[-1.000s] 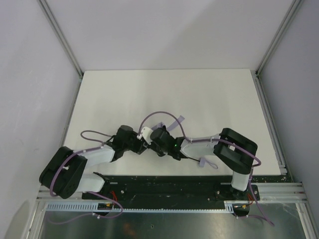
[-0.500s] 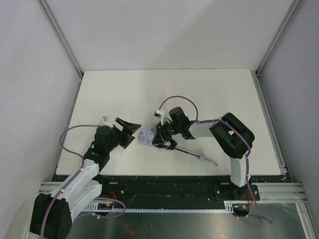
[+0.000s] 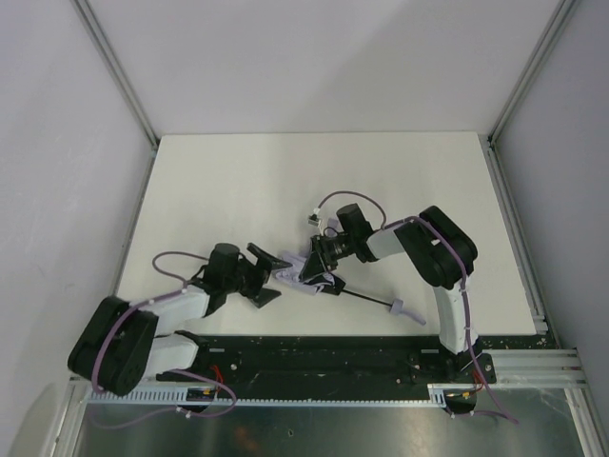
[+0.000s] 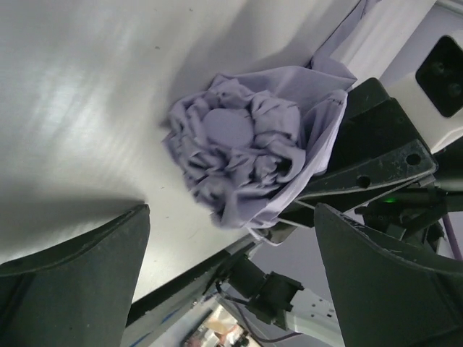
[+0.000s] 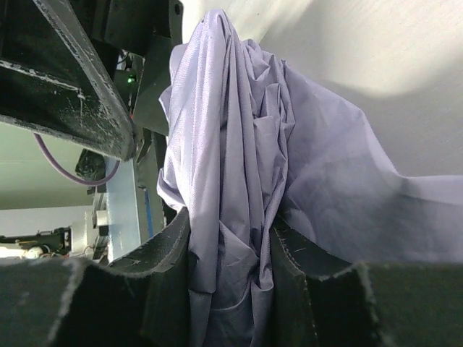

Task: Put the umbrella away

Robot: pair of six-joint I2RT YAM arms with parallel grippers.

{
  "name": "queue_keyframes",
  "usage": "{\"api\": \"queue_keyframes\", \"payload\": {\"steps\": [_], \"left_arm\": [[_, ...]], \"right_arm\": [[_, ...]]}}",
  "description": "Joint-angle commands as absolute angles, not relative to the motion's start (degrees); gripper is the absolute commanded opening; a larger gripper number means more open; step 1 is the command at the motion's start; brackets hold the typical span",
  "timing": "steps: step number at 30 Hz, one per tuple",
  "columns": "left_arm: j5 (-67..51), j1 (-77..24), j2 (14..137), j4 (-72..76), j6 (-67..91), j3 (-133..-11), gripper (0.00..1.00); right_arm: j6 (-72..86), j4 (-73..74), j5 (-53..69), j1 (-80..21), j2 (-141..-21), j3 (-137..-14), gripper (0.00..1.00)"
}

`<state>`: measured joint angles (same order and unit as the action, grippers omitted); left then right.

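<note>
The umbrella lies on the white table (image 3: 238, 181). Its bunched lavender-grey canopy (image 3: 293, 277) points left, the thin black shaft (image 3: 362, 297) runs right to the small lavender handle (image 3: 406, 310). My right gripper (image 3: 318, 267) is shut on the canopy; in the right wrist view the fabric (image 5: 231, 166) is squeezed between both fingers (image 5: 163, 282), gripper midpoint (image 5: 228, 285). My left gripper (image 3: 266, 274) is open just left of the canopy's end. In the left wrist view the crumpled canopy tip (image 4: 235, 148) sits beyond the wide-apart fingers (image 4: 72, 278), gripper midpoint (image 4: 231, 278).
Grey walls and aluminium frame posts (image 3: 119, 71) enclose the table. The black base rail (image 3: 314, 352) runs along the near edge. Purple cables (image 3: 347, 197) loop over both wrists. The right gripper's black fingers (image 4: 376, 141) show behind the canopy in the left wrist view.
My left arm swung away to the left, then came back low, with its open gripper now at the canopy's end. My right gripper kept hold of the canopy and shifted slightly.
</note>
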<state>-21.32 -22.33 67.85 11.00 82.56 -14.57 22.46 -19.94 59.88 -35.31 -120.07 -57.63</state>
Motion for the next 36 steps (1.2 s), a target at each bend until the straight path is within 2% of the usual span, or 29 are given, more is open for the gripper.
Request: {"api": "queue_keyframes", "payload": {"steps": [1,8,16,20,25,27,28,30,34,36], "left_arm": [[-20.4,-25.8,73.8,13.3,87.8,-18.4,0.99],[-14.2,-29.5,79.5,13.4,92.5,-19.5,0.99],[-6.7,-29.5,89.6,9.5,91.9,-19.8,0.86],[-4.6,-29.3,92.1,9.4,90.3,-20.1,0.65],[-2.0,-29.4,92.1,9.4,86.6,-18.9,0.29],[-1.3,-29.8,91.8,8.7,84.9,-19.2,0.18],[-1.2,-29.9,91.6,8.2,84.3,-19.2,0.14],[-0.9,-30.0,91.2,7.6,83.4,-19.2,0.07],[-1.3,-30.1,90.4,6.5,82.1,-19.2,0.01],[-1.9,-30.1,90.2,5.8,81.5,-19.6,0.0]], "right_arm": [[19.0,-9.0,52.9,-35.8,-125.2,-53.8,0.0],[19.7,-10.1,53.5,-36.4,-124.0,-53.8,0.0],[20.1,-12.6,54.1,-39.2,-121.0,-53.9,0.0],[19.0,-12.1,54.4,-40.2,-119.3,-53.9,0.0],[19.1,-12.5,55.8,-40.2,-117.6,-54.0,0.0],[19.8,-12.0,56.6,-40.1,-116.9,-54.5,0.0],[20.5,-11.6,57.0,-40.1,-116.6,-55.1,0.03],[20.8,-8.5,56.4,-40.0,-115.6,-57.3,0.15],[16.9,2.2,45.8,-39.9,-109.6,-60.6,0.57],[14.1,5.8,39.7,-39.7,-105.4,-61.1,0.73]]}}
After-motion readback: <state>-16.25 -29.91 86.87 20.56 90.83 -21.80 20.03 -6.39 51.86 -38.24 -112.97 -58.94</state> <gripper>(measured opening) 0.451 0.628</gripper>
